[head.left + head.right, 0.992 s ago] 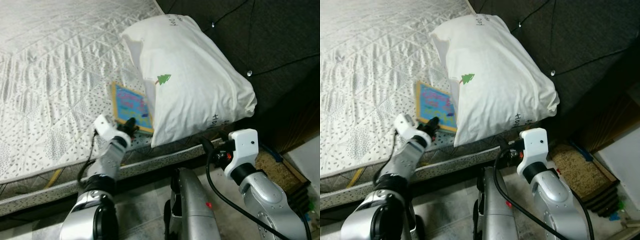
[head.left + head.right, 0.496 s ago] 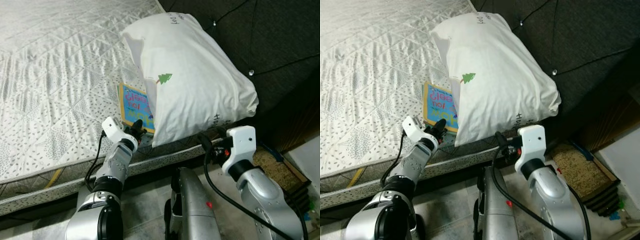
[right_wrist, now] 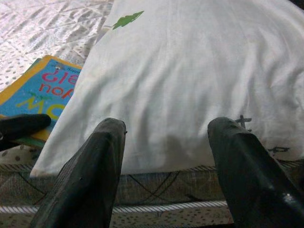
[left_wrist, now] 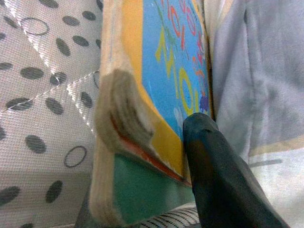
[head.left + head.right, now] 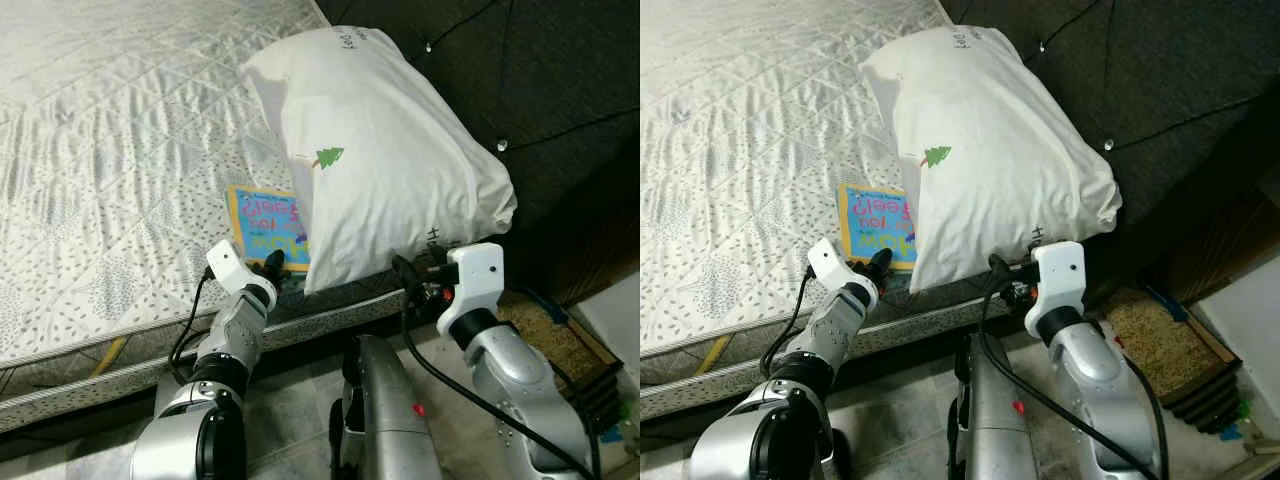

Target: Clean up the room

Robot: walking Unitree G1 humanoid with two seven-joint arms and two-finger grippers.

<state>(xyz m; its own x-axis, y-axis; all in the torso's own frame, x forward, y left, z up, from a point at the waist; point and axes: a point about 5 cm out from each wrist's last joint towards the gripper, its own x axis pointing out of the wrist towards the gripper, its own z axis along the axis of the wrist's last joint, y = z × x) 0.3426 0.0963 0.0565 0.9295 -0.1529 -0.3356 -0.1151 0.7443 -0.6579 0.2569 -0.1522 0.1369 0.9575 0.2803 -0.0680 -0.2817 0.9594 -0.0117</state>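
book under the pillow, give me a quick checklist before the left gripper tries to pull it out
1. Left gripper at the book: ok, its tip sits at the near edge, by the worn corner.
2. Firm grasp on the book: cannot tell, the left wrist view shows one finger lying on the cover; the other is hidden.
3. Book free to slide: not ok, the pillow covers its right side.
4. Right gripper ready to help: ok, open and facing the pillow's lower edge, not touching it.
5. Book resting flat on the mattress: ok, close to the bed's edge.
6. Risk of dragging the pillow along: cannot tell; lifting the pillow first looks safer.
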